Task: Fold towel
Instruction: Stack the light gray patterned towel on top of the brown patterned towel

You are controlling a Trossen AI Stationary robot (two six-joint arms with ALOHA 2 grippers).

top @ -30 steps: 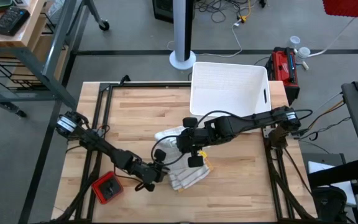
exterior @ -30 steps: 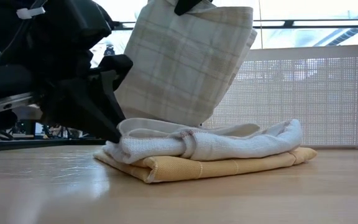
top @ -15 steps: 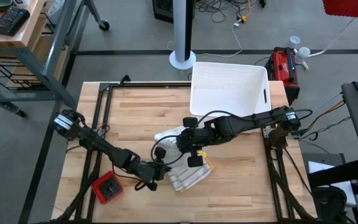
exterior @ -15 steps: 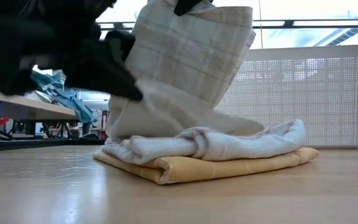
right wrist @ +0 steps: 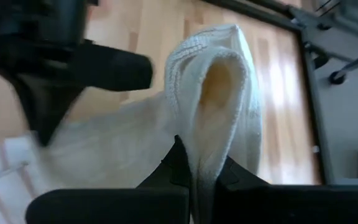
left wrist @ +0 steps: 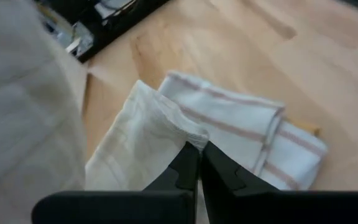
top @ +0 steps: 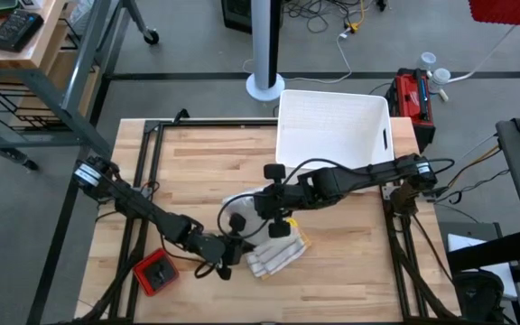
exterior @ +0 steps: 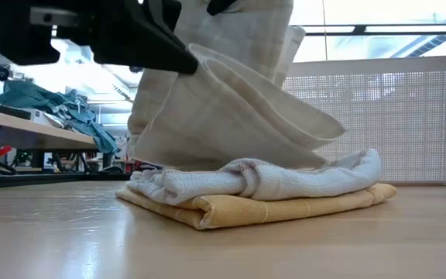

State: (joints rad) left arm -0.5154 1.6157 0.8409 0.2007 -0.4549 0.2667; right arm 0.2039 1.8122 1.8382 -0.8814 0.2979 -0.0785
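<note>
My left end effector [left wrist: 199, 149] and right end effector [right wrist: 194, 163] each pinch a corner of the checked towel [exterior: 231, 116], lifted above the stacked towels [exterior: 262, 190]. I should lift evenly, keeping it taut.

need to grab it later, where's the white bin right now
In the high view the white bin sits at the table's far edge on the right arm's side, just beyond the towel pile.

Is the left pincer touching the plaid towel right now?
Touching. The left wrist view shows the left pincer shut on a corner of the plaid towel, fabric pinched between its fingertips.
</note>
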